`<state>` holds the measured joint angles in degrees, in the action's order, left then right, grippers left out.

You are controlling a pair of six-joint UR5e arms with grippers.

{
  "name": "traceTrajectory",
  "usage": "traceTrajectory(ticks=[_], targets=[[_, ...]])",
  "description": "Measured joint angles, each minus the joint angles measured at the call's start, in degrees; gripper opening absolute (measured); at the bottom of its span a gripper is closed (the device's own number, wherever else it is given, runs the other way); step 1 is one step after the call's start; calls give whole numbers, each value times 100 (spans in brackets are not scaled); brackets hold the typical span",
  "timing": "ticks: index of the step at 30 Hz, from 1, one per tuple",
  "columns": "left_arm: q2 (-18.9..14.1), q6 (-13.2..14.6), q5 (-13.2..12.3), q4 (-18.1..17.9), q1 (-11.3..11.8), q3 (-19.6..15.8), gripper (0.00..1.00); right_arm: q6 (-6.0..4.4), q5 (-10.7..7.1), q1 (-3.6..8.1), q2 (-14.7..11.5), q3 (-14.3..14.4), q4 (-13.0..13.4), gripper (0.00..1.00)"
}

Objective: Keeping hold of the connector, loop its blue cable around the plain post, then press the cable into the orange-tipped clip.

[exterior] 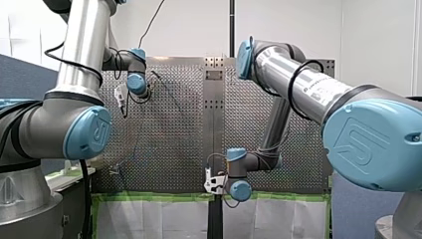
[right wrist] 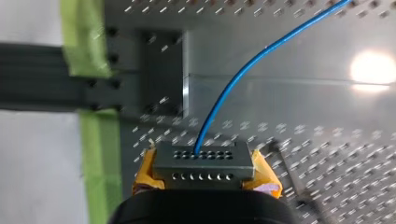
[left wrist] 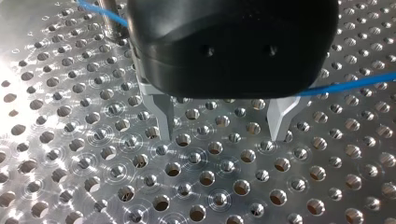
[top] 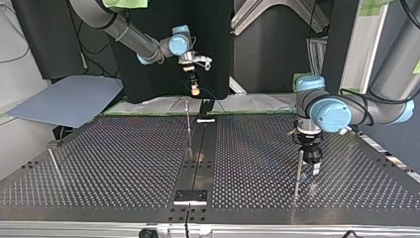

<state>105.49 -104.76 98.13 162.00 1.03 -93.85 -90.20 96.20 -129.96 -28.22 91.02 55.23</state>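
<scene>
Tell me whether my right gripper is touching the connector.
Touching. The right wrist view shows the connector clamped in my right gripper, its yellow pads pressed against both ends with no gap.

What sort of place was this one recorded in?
Probably a robotics lab test bench: my left arm and my right arm reach over a perforated metal table edged with green tape, with thin posts standing on it.
</scene>
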Motion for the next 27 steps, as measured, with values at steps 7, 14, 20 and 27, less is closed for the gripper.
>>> traceTrajectory(ticks=[7,14,20,27], targets=[[0,0,-4,1,-1,0,100,-61,254,96,399,0,96,0],[0,0,-1,3,-1,0,100,-104,497,188,800,-1,326,0],[0,0,0,3,0,1,100,-117,589,270,1151,0,506,0],[0,0,0,7,0,1,100,-100,606,337,1554,1,581,0]])
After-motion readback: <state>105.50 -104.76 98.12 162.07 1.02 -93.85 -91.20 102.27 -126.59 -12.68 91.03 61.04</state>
